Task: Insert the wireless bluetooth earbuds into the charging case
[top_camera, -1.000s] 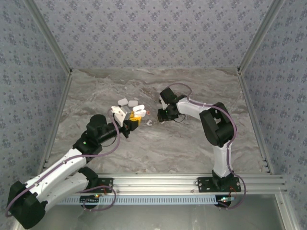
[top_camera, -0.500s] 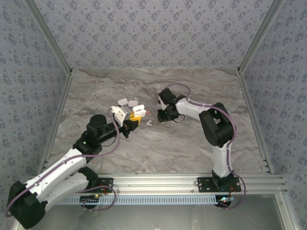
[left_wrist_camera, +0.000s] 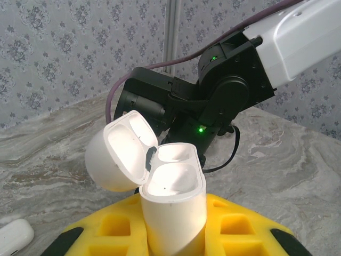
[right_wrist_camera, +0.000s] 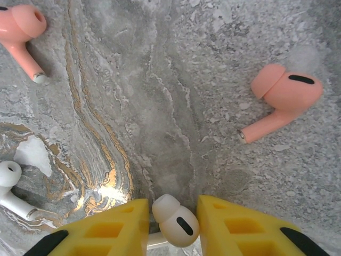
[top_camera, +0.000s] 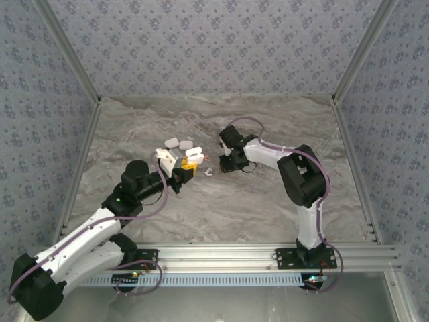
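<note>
Left gripper (left_wrist_camera: 173,237) clamped on the open charging case (left_wrist_camera: 171,186), right gripper (right_wrist_camera: 171,214) around a white earbud (right_wrist_camera: 180,228), jaws part open

Two pink earbuds (right_wrist_camera: 285,96), two white earbuds (right_wrist_camera: 176,224), one open charging case (left_wrist_camera: 173,208), at least two shut cases (top_camera: 171,142).

The left hand (top_camera: 188,169) is holding a white charging case (top_camera: 194,155) above the counter (top_camera: 268,215); the right hand (top_camera: 226,163) is hovering near tiny earbuds (top_camera: 208,172).
</note>
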Controlling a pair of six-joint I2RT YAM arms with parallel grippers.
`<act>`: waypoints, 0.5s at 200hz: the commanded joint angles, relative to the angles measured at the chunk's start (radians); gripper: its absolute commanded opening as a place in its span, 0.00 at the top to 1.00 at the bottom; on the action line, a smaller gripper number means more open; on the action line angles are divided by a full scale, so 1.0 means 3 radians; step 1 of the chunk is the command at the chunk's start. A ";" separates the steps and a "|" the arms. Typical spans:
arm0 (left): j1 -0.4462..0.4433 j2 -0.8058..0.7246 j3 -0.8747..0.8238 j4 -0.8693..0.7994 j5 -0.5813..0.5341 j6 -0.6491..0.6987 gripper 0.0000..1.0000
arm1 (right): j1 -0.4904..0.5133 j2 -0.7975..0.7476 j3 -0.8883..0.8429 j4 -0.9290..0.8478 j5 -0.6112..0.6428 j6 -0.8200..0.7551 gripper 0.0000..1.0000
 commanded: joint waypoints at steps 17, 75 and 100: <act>-0.0016 0.0005 0.0021 0.0064 -0.0031 0.0050 0.97 | 0.0032 -0.0096 -0.0113 -0.0344 0.0176 -0.0060 0.65; -0.0013 0.0019 0.0020 0.0075 -0.0032 0.0042 0.97 | 0.0054 -0.0170 -0.0126 -0.0439 0.0287 -0.0069 0.64; -0.0016 0.0019 0.0022 0.0080 -0.0034 0.0037 0.97 | 0.0058 -0.0206 -0.0109 -0.0392 0.0185 -0.0068 0.65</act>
